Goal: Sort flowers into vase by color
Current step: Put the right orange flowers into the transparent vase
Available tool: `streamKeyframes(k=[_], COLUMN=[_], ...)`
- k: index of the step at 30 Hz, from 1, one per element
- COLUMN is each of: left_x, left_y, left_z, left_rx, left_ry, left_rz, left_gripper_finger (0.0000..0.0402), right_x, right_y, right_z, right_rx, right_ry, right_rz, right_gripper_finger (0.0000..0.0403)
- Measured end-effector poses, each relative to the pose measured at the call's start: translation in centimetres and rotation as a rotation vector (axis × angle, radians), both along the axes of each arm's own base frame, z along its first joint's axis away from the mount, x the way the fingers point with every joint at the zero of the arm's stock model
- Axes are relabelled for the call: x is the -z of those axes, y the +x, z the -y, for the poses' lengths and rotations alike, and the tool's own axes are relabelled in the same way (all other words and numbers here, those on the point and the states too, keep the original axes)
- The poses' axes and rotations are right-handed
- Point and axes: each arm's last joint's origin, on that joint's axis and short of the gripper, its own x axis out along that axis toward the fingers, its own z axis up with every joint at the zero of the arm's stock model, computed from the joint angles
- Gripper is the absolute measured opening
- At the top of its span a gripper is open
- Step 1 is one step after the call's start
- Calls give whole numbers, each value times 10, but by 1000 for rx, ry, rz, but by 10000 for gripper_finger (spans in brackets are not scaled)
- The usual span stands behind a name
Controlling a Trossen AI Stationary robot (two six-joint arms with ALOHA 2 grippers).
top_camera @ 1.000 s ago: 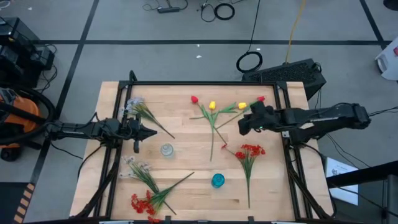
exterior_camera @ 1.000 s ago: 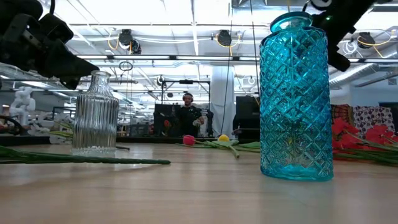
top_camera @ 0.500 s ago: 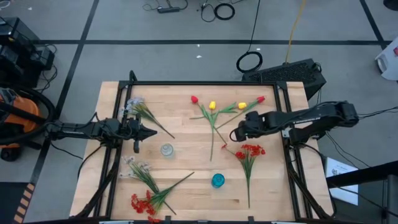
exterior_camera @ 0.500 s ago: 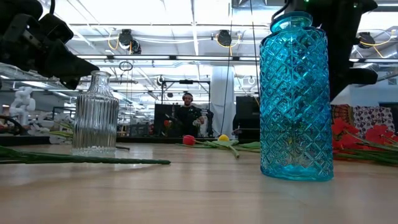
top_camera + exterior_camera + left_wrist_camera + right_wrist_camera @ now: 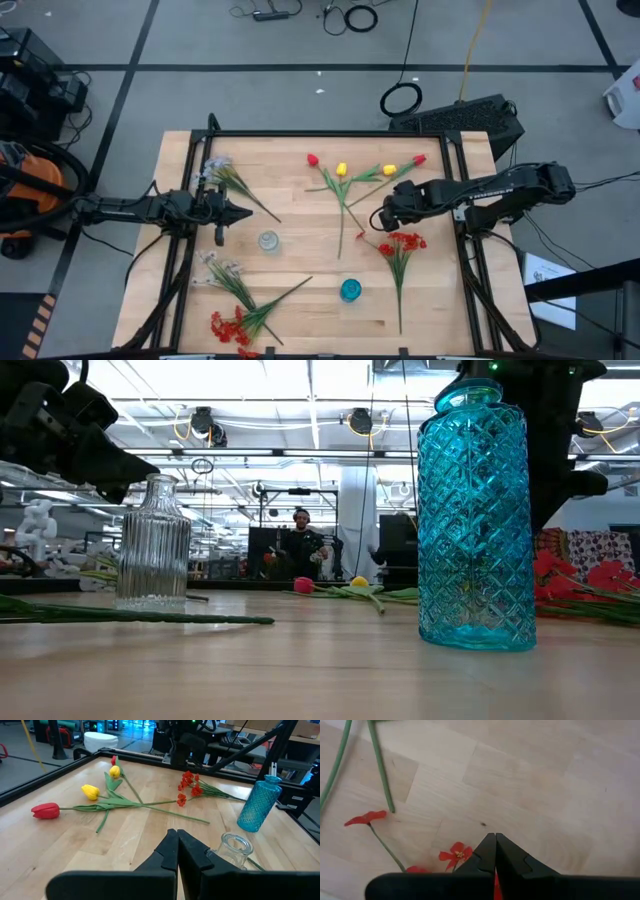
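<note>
Red and yellow tulips (image 5: 345,172) lie with crossed stalks at the table's far middle. A spray of red blossoms (image 5: 401,243) lies at the right, another red spray (image 5: 231,325) at the near left, and white sprays (image 5: 222,172) (image 5: 225,270) on the left. A clear vase (image 5: 268,240) and a blue vase (image 5: 350,290) stand upright. My right gripper (image 5: 378,217) points down, shut, just above the wood beside the red spray's outer blossoms (image 5: 456,854), holding nothing. My left gripper (image 5: 246,212) waits shut at the left, level above the table.
A black frame (image 5: 330,133) rims the wooden table. Bare wood lies between the two vases and along the near right. In the low view the blue vase (image 5: 473,520) stands in front of my right arm (image 5: 555,430). A person (image 5: 301,550) stands far behind the table.
My right gripper has tipped from a downward slant to pointing down, and has sunk a little toward the table's near left, ending next to the red spray at the right. It stays shut. The flowers and vases have not moved.
</note>
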Motion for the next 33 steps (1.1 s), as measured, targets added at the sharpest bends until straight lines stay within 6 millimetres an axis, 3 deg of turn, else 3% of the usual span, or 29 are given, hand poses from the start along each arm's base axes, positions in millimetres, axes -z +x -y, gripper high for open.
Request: streamKeyframes(k=[12,17,24,33], left_x=[0,0,0,0], left_y=[0,0,0,0], left_z=[0,0,0,0], left_rx=[0,0,0,0], left_ry=[0,0,0,0], left_rz=[0,-1,-1,-1], left_gripper_finger=[6,6,6,6], right_x=[1,-13,-36,-29], right_y=[-16,-22,-26,-27], right_z=[-58,-81,-102,-117], right_rx=[62,104,124,147], right_ry=[99,117,149,140], right_rz=[-33,-12,31,10], right_gripper_finger=[0,0,0,0])
